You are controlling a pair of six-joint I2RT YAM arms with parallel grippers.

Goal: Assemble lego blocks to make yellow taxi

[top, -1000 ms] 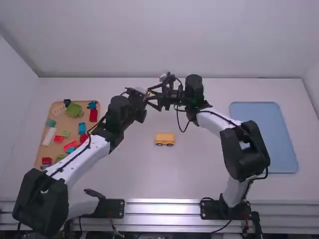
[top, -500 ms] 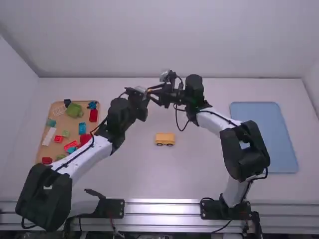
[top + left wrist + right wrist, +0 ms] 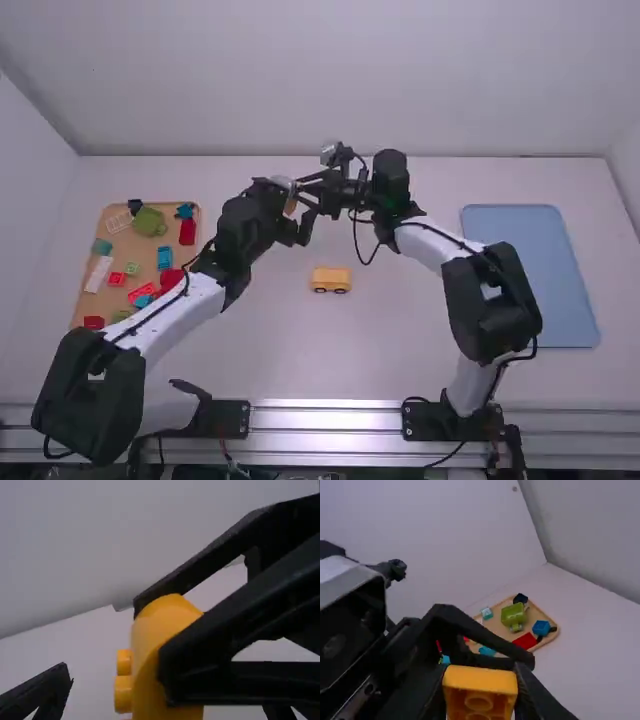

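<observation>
High view: the right tool (image 3: 304, 190) pinches a yellow block (image 3: 150, 640) above the desk (image 3: 400, 340); the left tool (image 3: 299, 208) is spread, the block between its fingers.

3 plain pale walls: left (image 3: 30, 230), far (image 3: 340, 80), right (image 3: 627, 180). Left one has 1 small dark round spot (image 3: 514, 489) near the far corner. White matte table (image 3: 400, 350) runs back to the far wall. Grooved silver metal rail (image 3: 325, 418) along its near edge. Light's soft, dim, slightly purple.
</observation>
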